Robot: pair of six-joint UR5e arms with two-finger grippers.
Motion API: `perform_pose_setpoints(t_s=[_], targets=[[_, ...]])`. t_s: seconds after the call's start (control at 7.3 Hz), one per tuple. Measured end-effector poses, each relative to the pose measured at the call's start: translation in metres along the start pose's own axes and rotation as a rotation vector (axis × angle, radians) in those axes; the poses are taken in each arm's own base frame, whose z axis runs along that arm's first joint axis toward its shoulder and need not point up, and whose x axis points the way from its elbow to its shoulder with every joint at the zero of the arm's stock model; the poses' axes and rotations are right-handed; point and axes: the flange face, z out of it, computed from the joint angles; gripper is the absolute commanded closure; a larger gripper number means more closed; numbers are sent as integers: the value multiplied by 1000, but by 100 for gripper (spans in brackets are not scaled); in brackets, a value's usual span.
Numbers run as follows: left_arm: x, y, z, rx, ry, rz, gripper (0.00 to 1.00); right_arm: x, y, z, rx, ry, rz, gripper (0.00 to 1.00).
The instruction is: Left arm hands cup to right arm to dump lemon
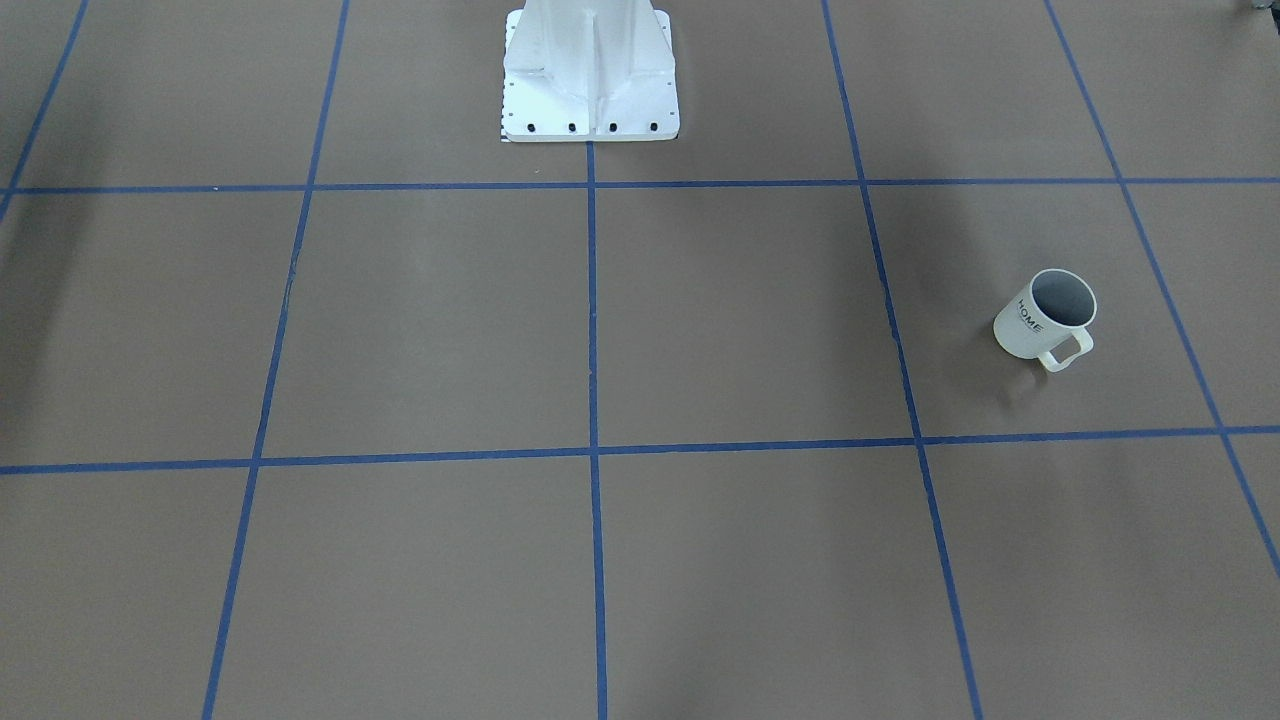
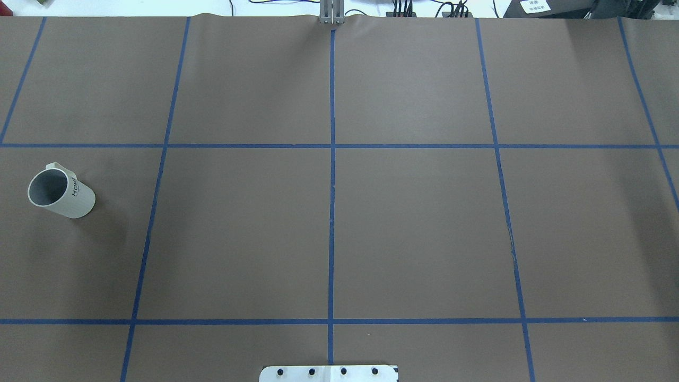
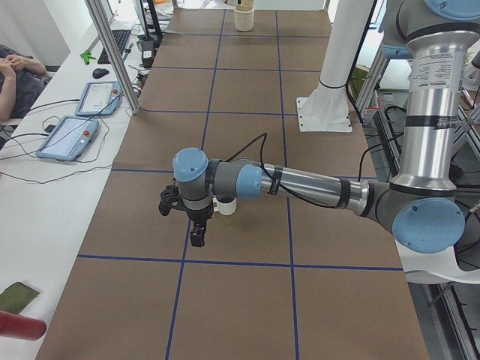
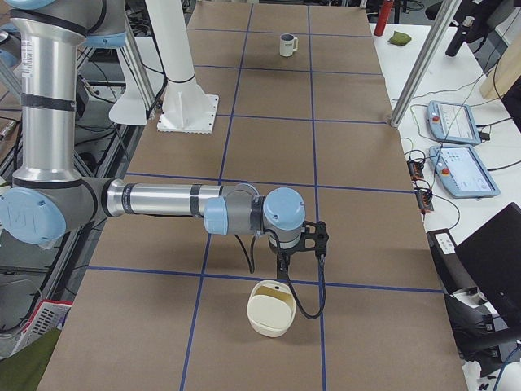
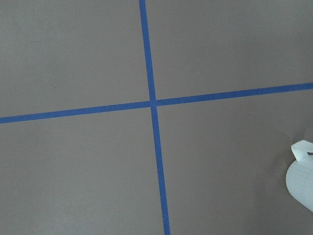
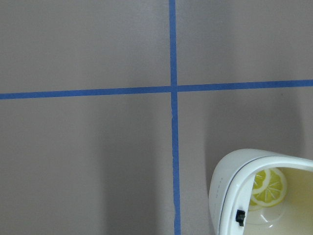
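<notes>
The off-white cup (image 2: 61,192) marked "HOME" stands upright on the brown table at the robot's left; it also shows in the front view (image 1: 1045,318), far off in the right side view (image 4: 287,45), and by its edge in the left wrist view (image 5: 301,171). Its dark inside shows no lemon. In the left side view the left gripper (image 3: 197,234) hangs over the table just in front of the cup (image 3: 225,205); I cannot tell if it is open. In the right side view the right gripper (image 4: 282,261) hangs well above the table; I cannot tell its state. Neither arm shows in the overhead or front views.
A cream container (image 4: 271,308) lies below the right gripper; the right wrist view shows lemon-slice shapes inside it (image 6: 266,186). The white robot base (image 1: 590,75) stands at the table's middle. Blue tape lines grid the table. Tablets (image 3: 71,135) and a person sit beside it.
</notes>
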Motion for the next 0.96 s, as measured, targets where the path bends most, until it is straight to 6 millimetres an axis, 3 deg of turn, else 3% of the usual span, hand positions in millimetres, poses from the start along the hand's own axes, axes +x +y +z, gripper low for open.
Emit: perform_pose_setpoints(t_s=[0.69, 0.96], targets=[[-1, 4, 0, -1, -1, -1, 0, 3, 0, -17, 4, 120, -58, 0], [-8, 11, 8, -17, 0, 11, 0, -10, -4, -32, -26, 123, -34, 0]])
